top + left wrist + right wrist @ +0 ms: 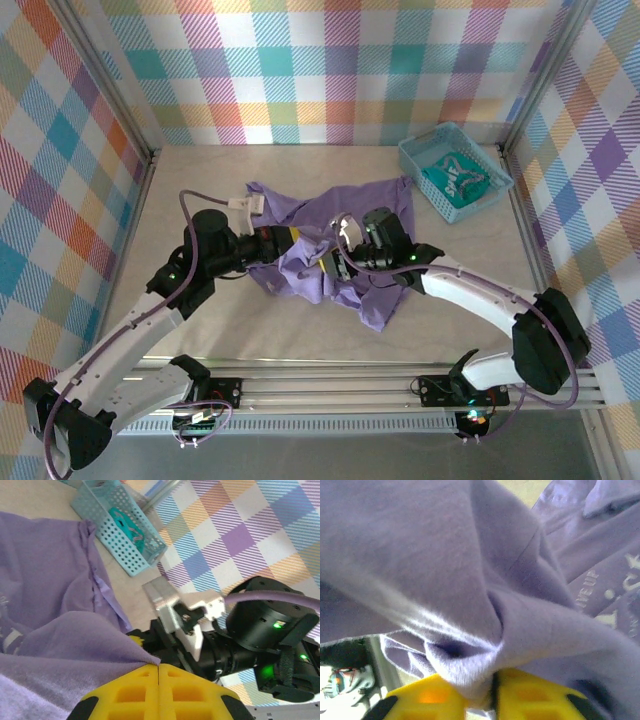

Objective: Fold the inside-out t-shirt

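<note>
The inside-out t-shirt (300,208) is lavender and lies crumpled in the middle of the table. My left gripper (303,243) reaches in from the left, and its yellow jaws are shut on a pointed fold of the t-shirt (60,645) at the tips (159,667). My right gripper (332,264) comes in from the right, close beside the left one. A bunched fold of the t-shirt (445,555) is pinched between the right gripper's (492,686) yellow fingers. White lettering (590,587) shows on the cloth.
A small teal basket (455,170) stands at the back right corner with a teal-green garment (456,178) inside. Plaid walls close in the back and both sides. The right arm's black wrist (260,630) sits very near my left fingers.
</note>
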You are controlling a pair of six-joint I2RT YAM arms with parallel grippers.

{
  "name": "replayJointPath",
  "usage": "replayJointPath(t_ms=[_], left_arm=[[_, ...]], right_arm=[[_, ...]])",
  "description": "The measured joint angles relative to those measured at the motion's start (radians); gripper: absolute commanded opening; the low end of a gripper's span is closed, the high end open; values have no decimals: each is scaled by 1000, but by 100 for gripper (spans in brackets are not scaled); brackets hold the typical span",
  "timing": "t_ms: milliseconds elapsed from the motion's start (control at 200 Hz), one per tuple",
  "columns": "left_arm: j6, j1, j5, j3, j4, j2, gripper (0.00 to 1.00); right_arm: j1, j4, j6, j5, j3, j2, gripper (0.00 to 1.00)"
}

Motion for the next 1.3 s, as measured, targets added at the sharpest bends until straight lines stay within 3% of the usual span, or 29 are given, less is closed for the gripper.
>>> replayJointPath(t_ms=[135,405,670,805,970,1305], left_arm=[[-9,59,-51,0,-39,-5,0],[-26,127,-169,0,-105,17,0],[63,127,-202,0,-227,40,41],[88,124,-202,-12,-281,-3,51],[94,63,-209,-58,-337,-75,56],[43,-122,-297,-209,-454,-250,57]], right_arm=[[-3,-26,-55,-13,-3,-39,0],[-22,14,-127,-177,-19,-105,0],[-22,77,-82,-240,-19,-46,0],[-22,92,-48,-246,-14,-18,0],[-22,95,-18,-238,-6,2,0],[-28,93,64,-192,69,75,0]])
